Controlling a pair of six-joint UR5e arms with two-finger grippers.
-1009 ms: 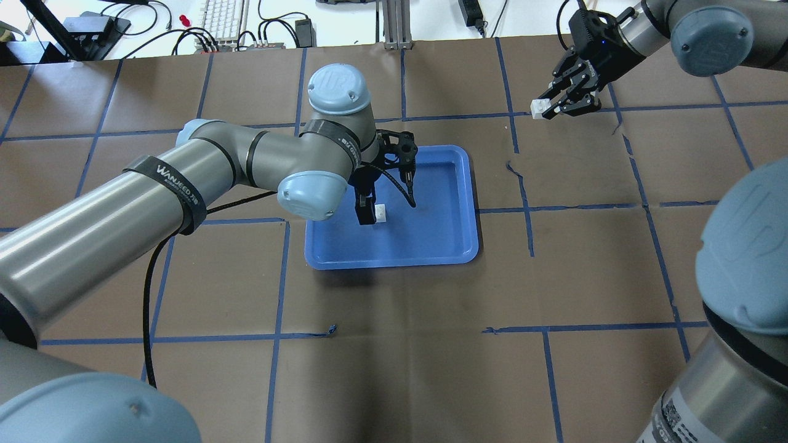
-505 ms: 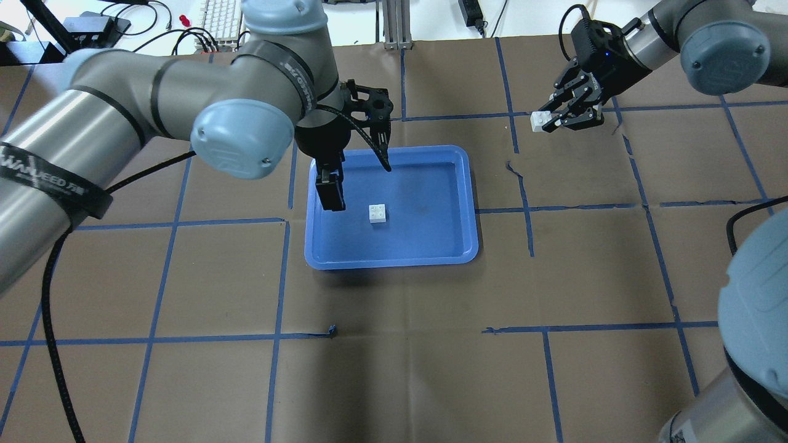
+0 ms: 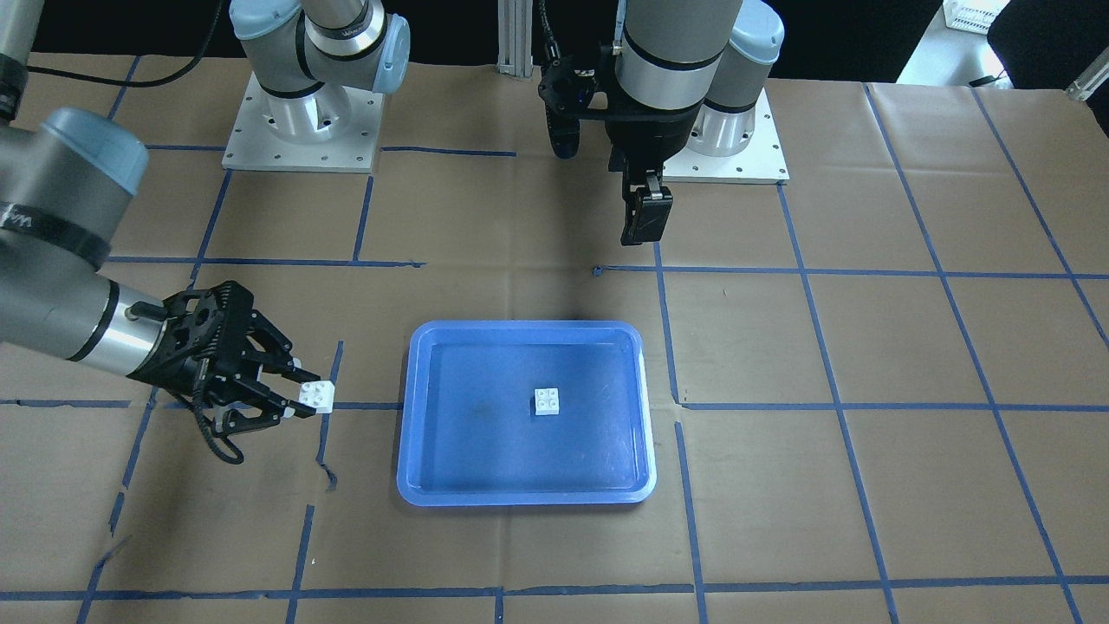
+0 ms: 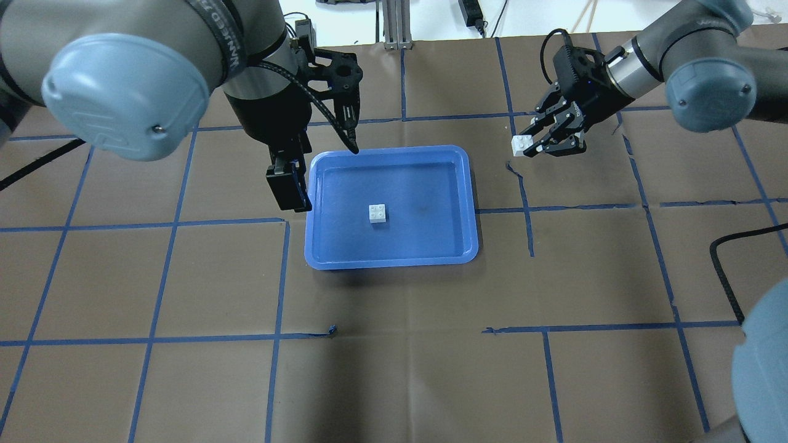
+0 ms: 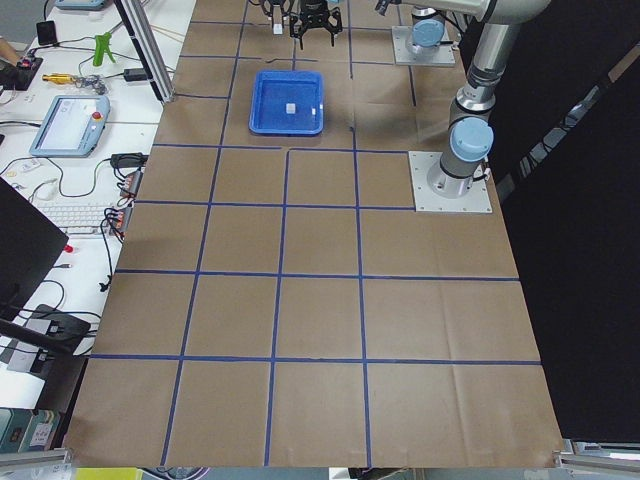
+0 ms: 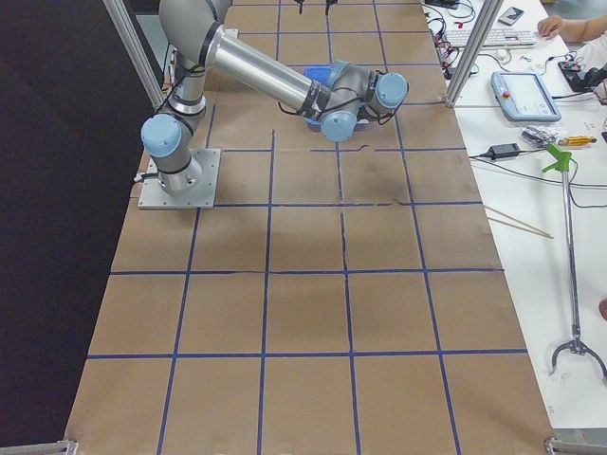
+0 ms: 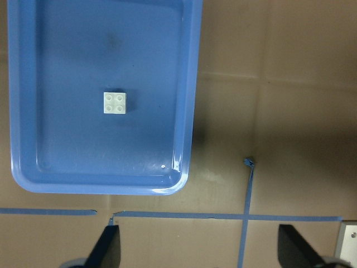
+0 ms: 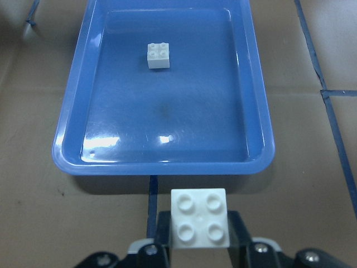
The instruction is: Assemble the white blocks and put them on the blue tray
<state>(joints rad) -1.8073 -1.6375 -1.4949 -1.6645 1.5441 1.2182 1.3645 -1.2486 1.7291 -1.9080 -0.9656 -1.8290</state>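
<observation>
One white block sits studs up in the middle of the blue tray, touching no gripper. It also shows in the front view, the left wrist view and the right wrist view. My left gripper is open and empty, raised above the tray's left edge. My right gripper is shut on the second white block, held studs up above the table, to the right of the tray. That block fills the right wrist view's foreground.
Brown paper with a blue tape grid covers the table. The two arm bases stand at the robot's side of the table. A keyboard and cables lie beyond the far edge. The right arm's black cable hangs at the right.
My left gripper has let go of the block in the tray, risen and drawn back to the tray's left edge. My right gripper has carried its block closer to the tray.
</observation>
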